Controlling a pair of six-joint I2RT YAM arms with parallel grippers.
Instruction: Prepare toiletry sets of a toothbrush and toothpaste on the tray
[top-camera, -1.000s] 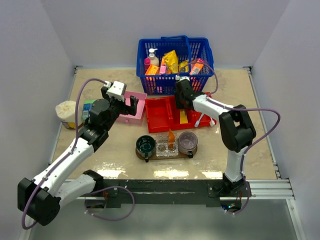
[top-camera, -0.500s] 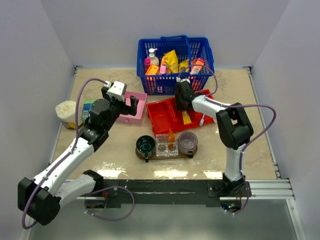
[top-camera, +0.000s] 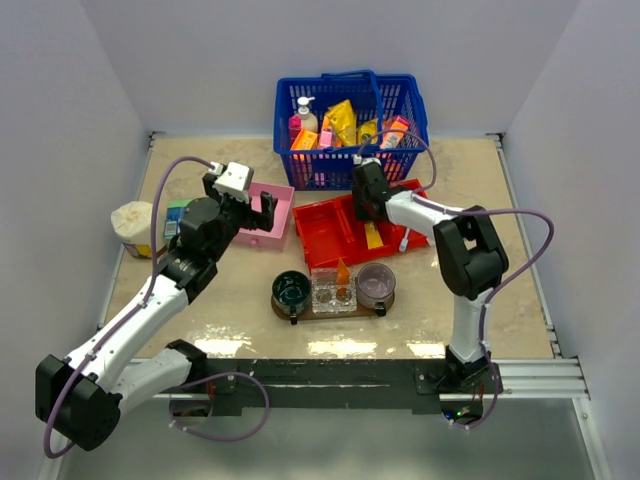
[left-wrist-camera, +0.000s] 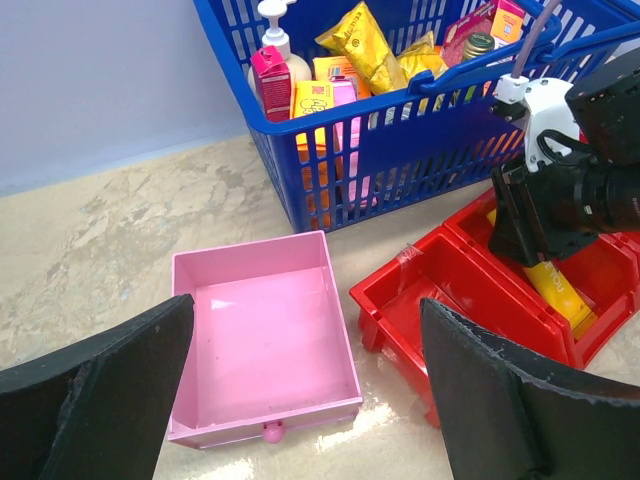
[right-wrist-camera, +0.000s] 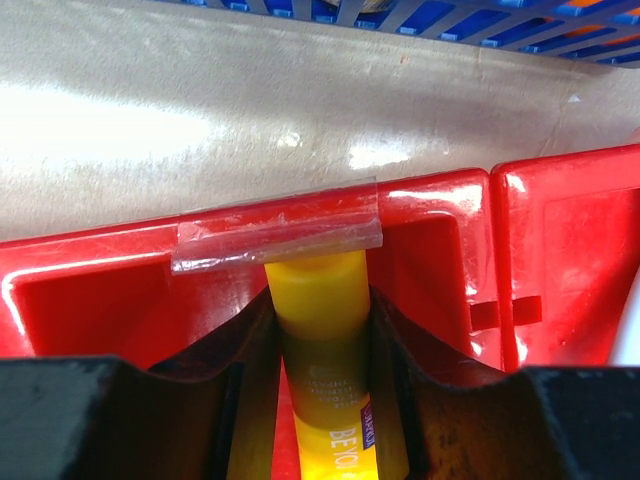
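OK, R gripper (top-camera: 367, 214) sits low in the red bin (right-wrist-camera: 430, 200), pads pressed against both flanks of a yellow toothpaste tube (right-wrist-camera: 320, 290). It reads as a grasp. The tube lies flat on the bin floor, one end near the back wall under a strip of clear tape (right-wrist-camera: 275, 235) stuck on the rim.

L gripper (left-wrist-camera: 305, 365) is spread wide w/ nothing in it, hanging over the pink box (left-wrist-camera: 250, 250), well clear of the action.

The tray (top-camera: 335, 313) sits just in front of the bin, toward the arm bases. It carries a green cup (top-camera: 291, 289), a clear holder w/ an orange tube (top-camera: 342, 272) standing in it, and a purple cup (top-camera: 376, 281). A white toothbrush (top-camera: 401, 240) lies in the bin's right part.

Step in hand, prob.: lifting the tube out.
- Keep the squeeze moderate. The tube is likely soft & slick, so too hard a squeeze dents it and too light lets it slide.
- Go straight up first, clear of the bin wall, the tape & the blue basket (left-wrist-camera: 400, 170) behind, then swing to the tray.
- Come in from above so the cups aren't knocked.
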